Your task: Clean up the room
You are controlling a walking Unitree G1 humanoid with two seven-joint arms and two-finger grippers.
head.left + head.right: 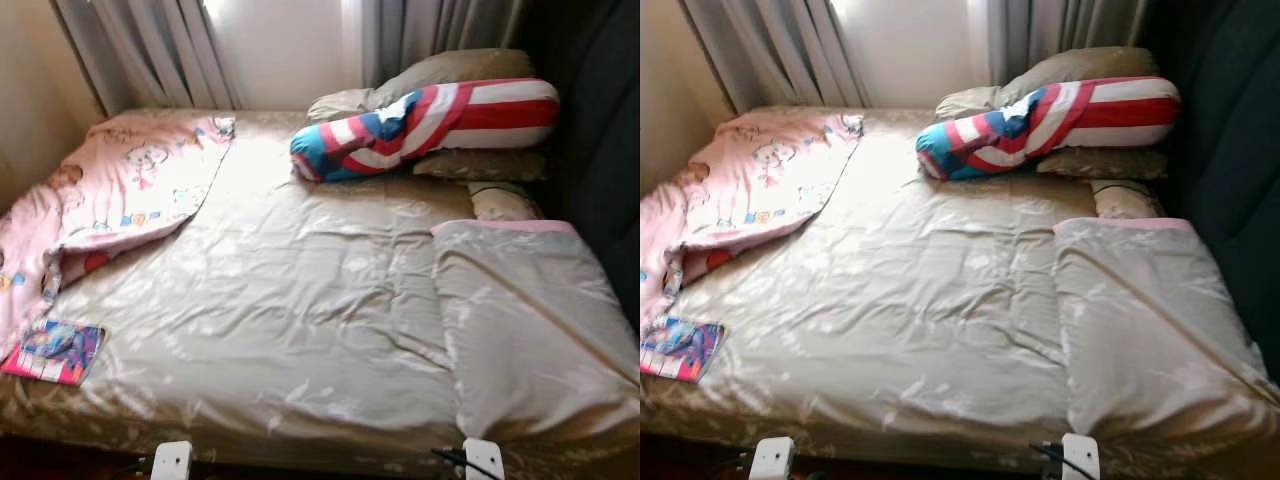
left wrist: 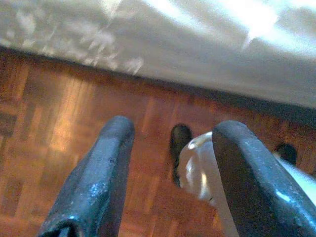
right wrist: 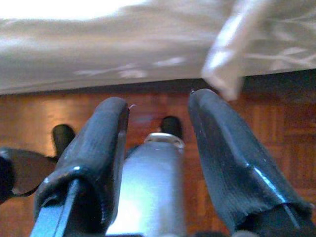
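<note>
A bed [image 1: 300, 300] with a wrinkled beige satin sheet lies before me. A pink cartoon-print blanket [image 1: 120, 190] is crumpled over its left side. A red, white and blue striped bolster [image 1: 420, 120] rests on beige pillows [image 1: 450, 68] at the head. A folded beige cover with a pink edge [image 1: 530, 320] lies on the right. A colourful book [image 1: 55, 352] sits at the front left corner. My left gripper [image 2: 175, 131] hangs open over the wooden floor by the bed's edge. My right gripper [image 3: 159, 101] hangs open there too, holding nothing.
Grey curtains [image 1: 150, 50] and a bright window [image 1: 280, 45] stand behind the bed. A dark wall or cloth [image 1: 600, 150] closes the right side. Brown parquet floor [image 2: 59, 123] runs under the bed's near edge. My silver leg [image 3: 148, 187] shows between the right fingers.
</note>
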